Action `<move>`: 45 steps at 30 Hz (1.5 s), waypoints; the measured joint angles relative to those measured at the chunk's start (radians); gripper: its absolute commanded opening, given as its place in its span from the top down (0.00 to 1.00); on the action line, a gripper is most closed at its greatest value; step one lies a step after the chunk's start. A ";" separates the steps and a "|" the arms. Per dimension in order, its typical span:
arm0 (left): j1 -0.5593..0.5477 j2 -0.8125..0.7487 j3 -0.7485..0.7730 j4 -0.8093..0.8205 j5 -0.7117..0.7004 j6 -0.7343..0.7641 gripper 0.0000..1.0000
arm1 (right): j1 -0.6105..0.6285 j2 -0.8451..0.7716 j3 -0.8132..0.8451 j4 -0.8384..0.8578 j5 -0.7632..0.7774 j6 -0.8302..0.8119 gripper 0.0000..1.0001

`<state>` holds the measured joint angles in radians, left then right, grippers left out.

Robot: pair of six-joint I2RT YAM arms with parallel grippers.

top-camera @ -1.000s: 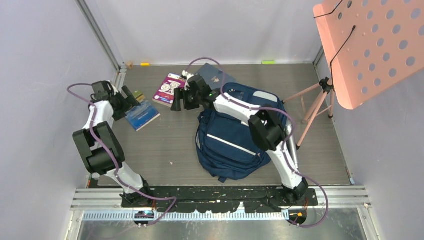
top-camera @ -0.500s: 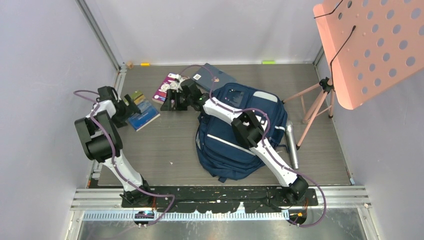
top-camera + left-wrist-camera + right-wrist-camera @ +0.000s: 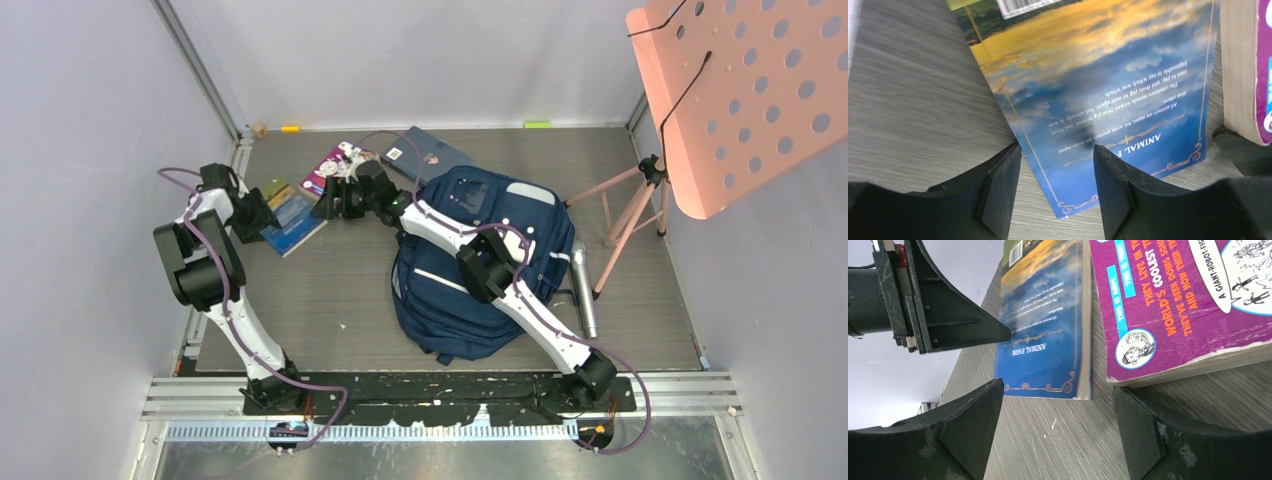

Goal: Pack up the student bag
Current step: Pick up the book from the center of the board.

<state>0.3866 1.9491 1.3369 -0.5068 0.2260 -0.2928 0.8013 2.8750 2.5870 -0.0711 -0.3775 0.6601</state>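
Observation:
The navy student bag (image 3: pixel 470 265) lies flat mid-table with a white stripe across it. A blue paperback (image 3: pixel 292 221) lies left of it, also in the left wrist view (image 3: pixel 1108 90) and the right wrist view (image 3: pixel 1048 325). A purple paperback (image 3: pixel 334 170) lies behind it, also in the right wrist view (image 3: pixel 1188 305). My left gripper (image 3: pixel 258 213) is open, its jaws astride the blue book's corner (image 3: pixel 1057 192). My right gripper (image 3: pixel 333 203) is open and empty (image 3: pixel 1058 432), low over the table just before both books.
A dark grey book (image 3: pixel 425 156) lies behind the bag. A silver bottle (image 3: pixel 583 290) lies to the bag's right. A pink tripod (image 3: pixel 630 205) with a perforated peach board (image 3: pixel 750 90) stands at the right. Walls close in the left and back.
My right gripper has moved left from the bag's top toward the two books. My left gripper has closed in on the blue book's left edge.

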 measured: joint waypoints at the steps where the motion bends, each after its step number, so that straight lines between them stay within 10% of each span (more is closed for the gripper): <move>1: -0.011 0.005 0.008 -0.008 -0.002 0.010 0.44 | 0.003 0.005 0.004 0.007 -0.002 0.000 0.14; 14: -0.110 -0.002 0.004 -0.033 -0.063 0.069 0.46 | -0.010 -0.002 -0.075 0.121 -0.073 -0.060 0.42; 21: -0.167 -0.132 -0.173 -0.027 -0.024 0.024 0.47 | -0.001 -0.340 -0.671 0.245 -0.028 -0.055 0.56; 29: -0.220 -0.377 -0.429 -0.037 0.082 -0.068 0.34 | 0.077 -0.700 -1.170 0.261 0.070 -0.003 0.43; 45: -0.053 -0.415 -0.443 0.103 0.143 -0.225 0.22 | -0.084 -0.428 -0.611 -0.060 0.040 -0.172 0.20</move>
<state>0.3340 1.5345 0.8944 -0.4042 0.3691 -0.5182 0.7177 2.4474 1.9759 -0.1307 -0.3374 0.4877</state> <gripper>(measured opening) 0.774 0.801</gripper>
